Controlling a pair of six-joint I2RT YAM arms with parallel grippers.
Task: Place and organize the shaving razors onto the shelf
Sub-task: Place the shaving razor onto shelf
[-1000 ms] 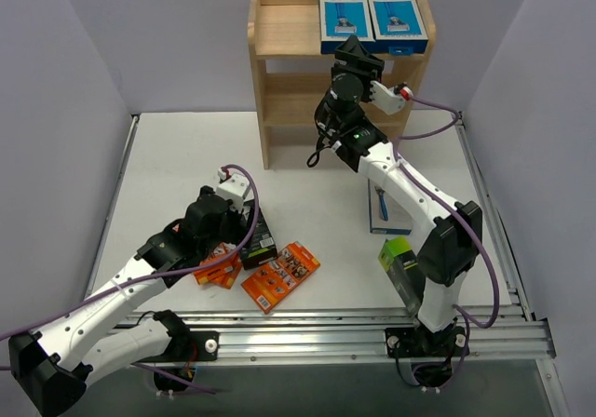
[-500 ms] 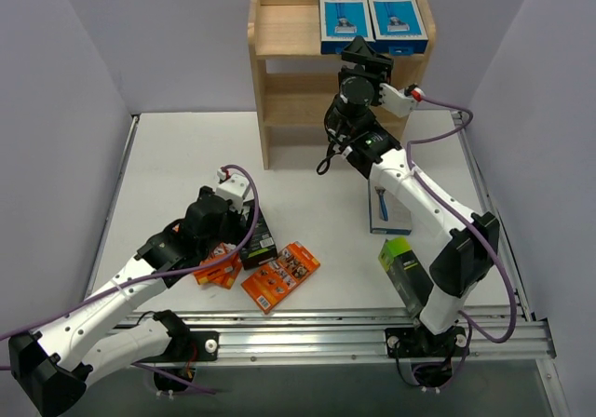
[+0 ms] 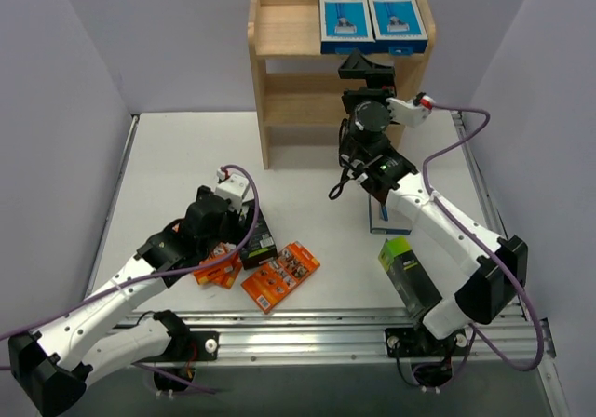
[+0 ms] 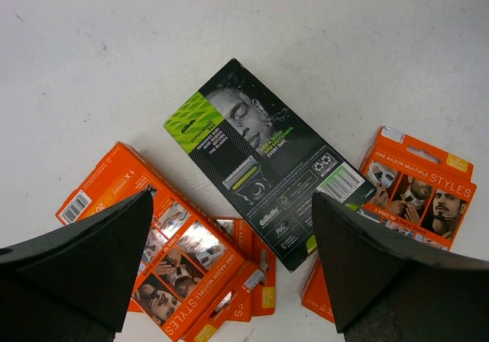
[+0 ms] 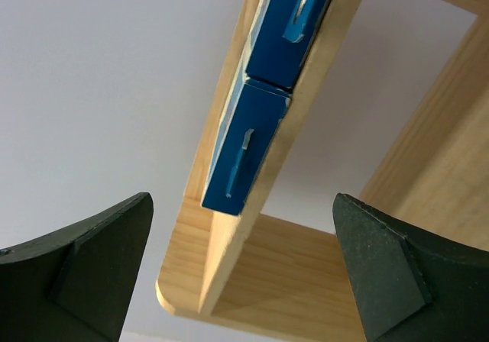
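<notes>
reaching up toward the shelf (image 3: 284, 31), the right tool (image 3: 365, 60) hangs spread wide and empty just below the top tier, where two blue boxes (image 3: 346, 19) lie side by side. the left tool (image 4: 231, 204) hovers released over a black-and-green box (image 4: 263, 162) among orange packs (image 3: 280, 275) on the white tabletop (image 3: 186, 156), with pale walls (image 3: 74, 54) around. since a second ago the right arm has backed off the shelf and its tool has widened; the left arm is unchanged.
</notes>
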